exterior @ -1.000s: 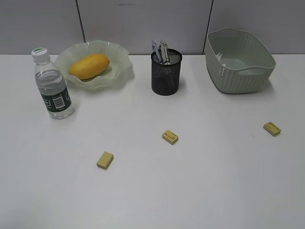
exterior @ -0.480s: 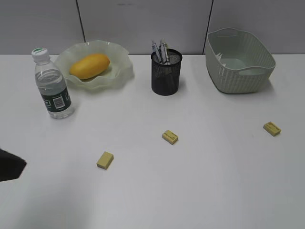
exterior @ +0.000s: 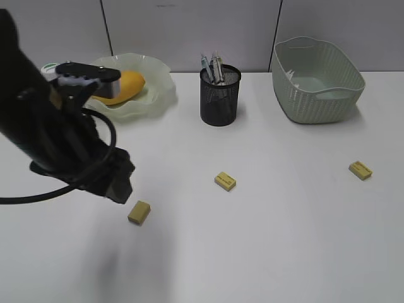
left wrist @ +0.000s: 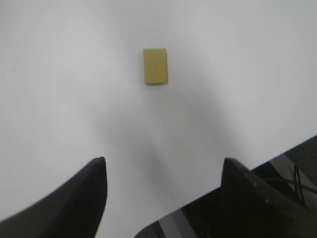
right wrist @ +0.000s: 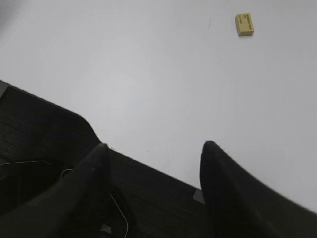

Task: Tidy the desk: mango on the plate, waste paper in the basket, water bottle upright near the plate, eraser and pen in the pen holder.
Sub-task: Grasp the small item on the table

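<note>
Mango point(exterior: 123, 84) lies on plate point(exterior: 154, 95); pens point(exterior: 213, 66) stand in pen holder point(exterior: 219, 98).

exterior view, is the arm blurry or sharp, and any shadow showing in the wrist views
Exterior view: the black left arm is motion-smeared, while the black mesh pen holder stays crisp. Left wrist view: a soft grey shadow spreads below the small yellow rectangular eraser. Right wrist view: a soft grey shadow darkens the upper left corner.

I read this as an office desk setup: a plain white worktop point(exterior: 265, 252) pushed against grey partition panels point(exterior: 189, 31) with dark seams, like cubicle dividers. A black mesh pen holder point(exterior: 220, 96) with pens point(exterior: 212, 66) and small yellow erasers point(exterior: 225, 181) scattered about give it a stationery, desk-work feel.
</note>
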`<action>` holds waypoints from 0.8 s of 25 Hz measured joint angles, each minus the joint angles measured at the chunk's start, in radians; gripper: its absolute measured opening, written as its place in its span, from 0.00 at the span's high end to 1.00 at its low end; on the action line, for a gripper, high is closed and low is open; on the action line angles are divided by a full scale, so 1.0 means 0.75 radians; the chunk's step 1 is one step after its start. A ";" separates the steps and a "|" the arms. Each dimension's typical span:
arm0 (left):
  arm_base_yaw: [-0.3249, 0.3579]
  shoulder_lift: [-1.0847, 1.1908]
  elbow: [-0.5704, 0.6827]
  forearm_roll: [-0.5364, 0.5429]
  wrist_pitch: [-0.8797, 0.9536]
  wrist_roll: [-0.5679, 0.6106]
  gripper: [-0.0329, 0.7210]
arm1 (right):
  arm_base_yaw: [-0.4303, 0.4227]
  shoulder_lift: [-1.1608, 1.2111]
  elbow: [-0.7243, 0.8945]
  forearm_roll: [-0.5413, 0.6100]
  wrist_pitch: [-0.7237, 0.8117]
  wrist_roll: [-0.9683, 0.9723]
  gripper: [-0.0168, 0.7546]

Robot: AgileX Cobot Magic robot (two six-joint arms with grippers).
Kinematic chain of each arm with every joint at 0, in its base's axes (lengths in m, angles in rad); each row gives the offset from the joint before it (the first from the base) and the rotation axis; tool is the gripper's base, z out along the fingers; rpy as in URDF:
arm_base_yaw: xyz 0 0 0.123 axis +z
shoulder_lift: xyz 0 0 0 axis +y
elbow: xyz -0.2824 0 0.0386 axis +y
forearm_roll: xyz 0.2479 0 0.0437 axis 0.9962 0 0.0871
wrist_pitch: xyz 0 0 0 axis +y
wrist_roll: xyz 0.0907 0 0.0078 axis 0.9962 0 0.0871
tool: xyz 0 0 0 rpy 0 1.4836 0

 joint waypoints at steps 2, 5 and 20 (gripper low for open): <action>-0.028 0.084 -0.074 0.009 -0.008 -0.044 0.23 | 0.000 0.000 0.000 0.000 0.000 0.000 0.38; -0.053 0.213 -0.168 0.062 -0.013 -0.132 0.23 | 0.000 0.000 0.000 0.000 0.000 0.000 0.38; -0.056 0.612 -0.282 0.126 -0.060 -0.194 0.23 | 0.000 0.000 0.000 -0.003 0.000 0.000 0.38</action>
